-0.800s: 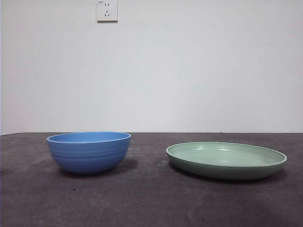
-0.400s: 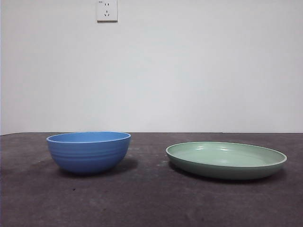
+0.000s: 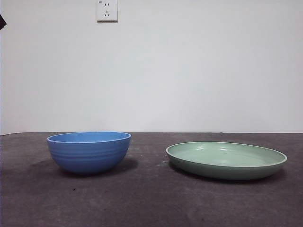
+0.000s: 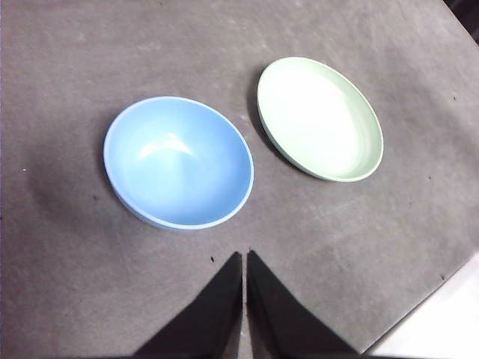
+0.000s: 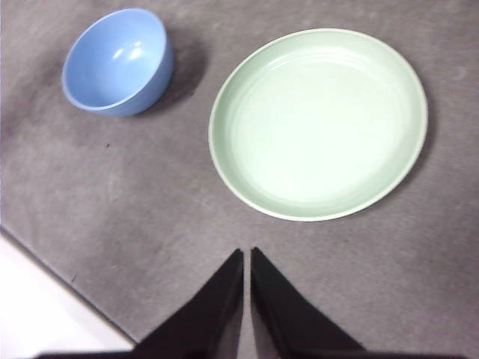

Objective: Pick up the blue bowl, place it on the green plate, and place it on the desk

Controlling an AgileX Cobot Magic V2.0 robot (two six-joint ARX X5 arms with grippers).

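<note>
The blue bowl (image 3: 89, 152) stands upright and empty on the desk (image 3: 151, 198) at the left. The green plate (image 3: 226, 160) lies empty on the desk to its right, apart from it. In the left wrist view my left gripper (image 4: 245, 258) is shut and empty, high above the desk, near the bowl (image 4: 178, 161), with the plate (image 4: 319, 117) beyond. In the right wrist view my right gripper (image 5: 246, 254) is shut and empty, high above the desk, close to the plate (image 5: 318, 123); the bowl (image 5: 117, 61) is farther off. A black tip (image 3: 2, 21) shows at the front view's top left edge.
A white wall with a socket (image 3: 107, 10) stands behind the desk. The desk's edge shows in both wrist views, with pale floor (image 4: 441, 329) beyond it, also seen in the right wrist view (image 5: 45, 314).
A small black tip of an arm has come into the front view at the top left edge. The bowl and plate have not moved.
</note>
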